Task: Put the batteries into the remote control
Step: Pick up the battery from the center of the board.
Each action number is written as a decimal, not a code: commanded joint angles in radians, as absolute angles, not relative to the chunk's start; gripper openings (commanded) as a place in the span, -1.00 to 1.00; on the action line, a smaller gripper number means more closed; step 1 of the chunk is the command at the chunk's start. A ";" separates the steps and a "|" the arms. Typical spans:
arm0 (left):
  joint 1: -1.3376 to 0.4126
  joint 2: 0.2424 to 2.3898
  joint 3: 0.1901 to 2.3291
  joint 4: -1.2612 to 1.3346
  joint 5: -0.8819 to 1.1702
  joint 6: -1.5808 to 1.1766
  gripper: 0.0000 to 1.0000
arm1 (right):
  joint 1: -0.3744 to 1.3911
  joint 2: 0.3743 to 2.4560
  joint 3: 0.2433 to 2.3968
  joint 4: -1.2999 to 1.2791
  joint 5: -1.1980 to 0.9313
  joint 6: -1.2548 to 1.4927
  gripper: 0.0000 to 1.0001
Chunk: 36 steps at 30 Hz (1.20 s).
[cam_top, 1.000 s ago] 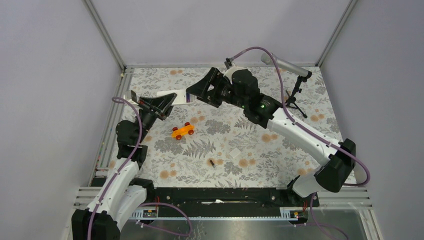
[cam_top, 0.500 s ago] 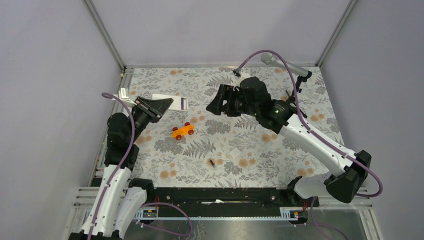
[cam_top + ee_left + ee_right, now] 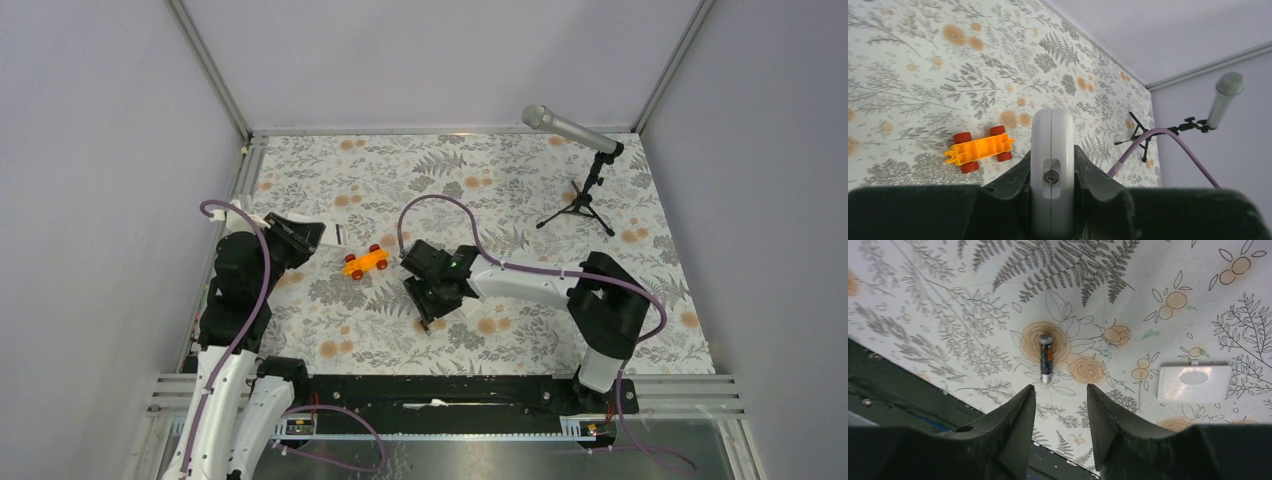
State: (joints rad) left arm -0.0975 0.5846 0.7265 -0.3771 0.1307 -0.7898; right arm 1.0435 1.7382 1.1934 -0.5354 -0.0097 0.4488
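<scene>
— We see the left gripper (image 3: pixel 1052 167) clamped on the smooth white-grey plastic remote control (image 3: pixel 1051 135). Its rounded edge faces us, with a small screw in it, over the bench's left side.
— The thin dark cylindrical battery (image 3: pixel 1046 359), grey-capped with an orange stripe, lies flat on the fern-printed bench (image 3: pixel 948 315) near the middle of its near edge. The right gripper (image 3: pixel 1058 390) hovers just short of it, black jaws apart and empty.
— Nearby we note a flat white ribbed plastic square (image 3: pixel 1193 380). The blocky orange toy car (image 3: pixel 979 150) sits further left.
</scene>
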 commanded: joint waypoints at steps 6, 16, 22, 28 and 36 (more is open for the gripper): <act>-0.092 0.553 0.780 -0.386 0.051 -0.781 -1.00 | 1.071 1.817 1.232 -0.541 0.009 0.380 0.02; -0.091 0.554 0.765 -0.375 0.048 -0.795 -1.00 | 1.100 1.881 1.269 -0.543 0.029 0.373 0.02; -0.091 0.539 0.776 -0.419 -0.043 -0.799 -1.00 | 1.116 1.907 1.297 -0.559 0.063 0.380 -0.13; -0.090 0.539 0.782 -0.430 -0.054 -0.795 -1.00 | 1.131 1.936 1.330 -0.601 0.129 0.401 -0.35; -0.091 0.535 0.781 -0.430 -0.051 -0.787 -1.00 | 1.135 1.958 1.356 -0.687 0.201 0.426 -0.42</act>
